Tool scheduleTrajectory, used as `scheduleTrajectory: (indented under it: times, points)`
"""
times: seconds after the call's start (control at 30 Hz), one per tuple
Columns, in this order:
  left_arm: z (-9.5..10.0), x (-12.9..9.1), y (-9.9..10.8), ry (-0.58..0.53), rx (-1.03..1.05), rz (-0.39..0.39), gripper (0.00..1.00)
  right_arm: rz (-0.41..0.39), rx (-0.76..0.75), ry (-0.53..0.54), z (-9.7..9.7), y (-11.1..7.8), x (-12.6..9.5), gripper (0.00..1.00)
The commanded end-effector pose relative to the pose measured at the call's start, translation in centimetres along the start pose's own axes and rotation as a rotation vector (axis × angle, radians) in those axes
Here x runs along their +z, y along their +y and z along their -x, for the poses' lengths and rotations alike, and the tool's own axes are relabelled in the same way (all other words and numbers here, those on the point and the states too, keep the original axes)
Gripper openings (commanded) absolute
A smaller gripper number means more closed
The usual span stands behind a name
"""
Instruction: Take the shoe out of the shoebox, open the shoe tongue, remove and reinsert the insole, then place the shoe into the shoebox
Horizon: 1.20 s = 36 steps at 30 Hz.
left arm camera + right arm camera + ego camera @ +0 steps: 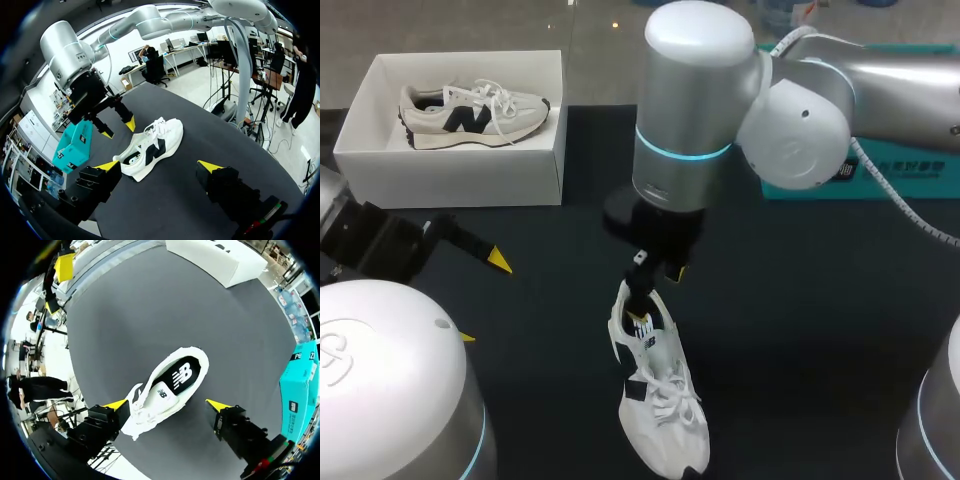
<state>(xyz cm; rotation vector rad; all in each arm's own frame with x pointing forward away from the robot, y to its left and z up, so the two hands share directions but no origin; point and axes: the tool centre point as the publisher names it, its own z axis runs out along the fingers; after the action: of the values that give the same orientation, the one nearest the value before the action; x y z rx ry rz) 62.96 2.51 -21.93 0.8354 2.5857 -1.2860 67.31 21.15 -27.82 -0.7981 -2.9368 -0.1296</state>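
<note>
A white sneaker (665,410) with a black insole (182,375) showing lies on its sole on the black table, toe toward the front edge. My right gripper (655,275) hangs open just above its heel and touches nothing; in the right wrist view the sneaker (170,385) lies below and between the yellow fingertips (116,404). My left gripper (159,166) stands open and empty to the left, with the sneaker (150,147) ahead of it. The white shoebox (460,180) stands at the back left with a second sneaker (470,112) inside.
A teal box (880,170) lies at the back right, behind my right arm. It also shows beside the right gripper (119,128) in the left wrist view as the teal box (75,145).
</note>
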Motion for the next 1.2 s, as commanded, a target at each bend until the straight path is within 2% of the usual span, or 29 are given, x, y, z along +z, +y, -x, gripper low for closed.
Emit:
scheduleTrajectory:
  times: [0.03,0.17,0.23,0.27,0.97,1.2]
  points:
    - [0.0,0.0,0.0,0.002,-0.001,0.003,1.0,0.036,-0.183,0.073,0.4,-0.1,0.8,1.0]
    - [0.0,0.0,0.0,0.002,-0.001,0.003,1.0,0.073,-0.36,0.059,0.3,0.3,0.6,1.0]
    - [0.0,0.0,0.0,0.002,-0.001,0.003,1.0,0.059,-0.496,-0.009,-0.3,0.6,-0.1,1.0]
    - [0.0,0.0,0.0,0.002,-0.001,0.003,1.0,0.026,-0.546,-0.032,-0.4,0.6,-0.4,1.0]
    - [0.0,0.0,0.0,0.002,-0.001,0.003,1.0,0.026,-0.546,-0.032,-0.4,0.6,-0.4,1.0]
    - [0.0,0.0,0.0,0.002,-0.001,0.003,1.0,0.105,-0.686,-0.097,1.0,1.8,0.4,1.0]
